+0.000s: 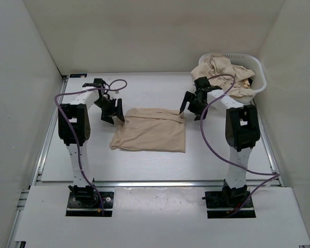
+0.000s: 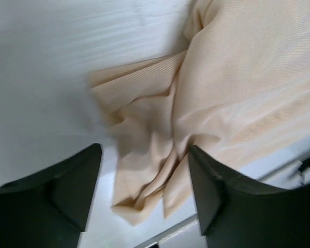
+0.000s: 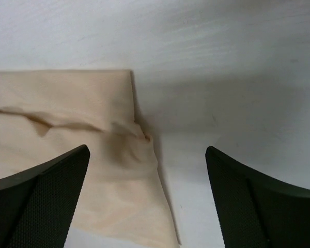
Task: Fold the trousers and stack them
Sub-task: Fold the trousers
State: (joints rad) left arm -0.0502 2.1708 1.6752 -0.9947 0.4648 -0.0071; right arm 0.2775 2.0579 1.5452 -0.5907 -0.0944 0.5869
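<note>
folded beige trousers [image 1: 151, 129] — flat, mid table [image 1: 93, 163]. left gripper [image 1: 113, 118] at their 10 o'clock corner, fingers spread; right gripper [image 1: 189, 113] at 2 o'clock — fingers spread.

Left arm [image 1: 74, 124]: rises upright from its base, elbow bent, forearm reaching inward.
Left gripper [image 1: 112, 115]: pointed downward, jaws spread wide, nothing between them.
Right arm [image 1: 241, 128]: rises upright from its base, elbow bent, forearm reaching inward.
Right gripper [image 1: 191, 112]: pointed downward, jaws wide apart, holding nothing.
</note>
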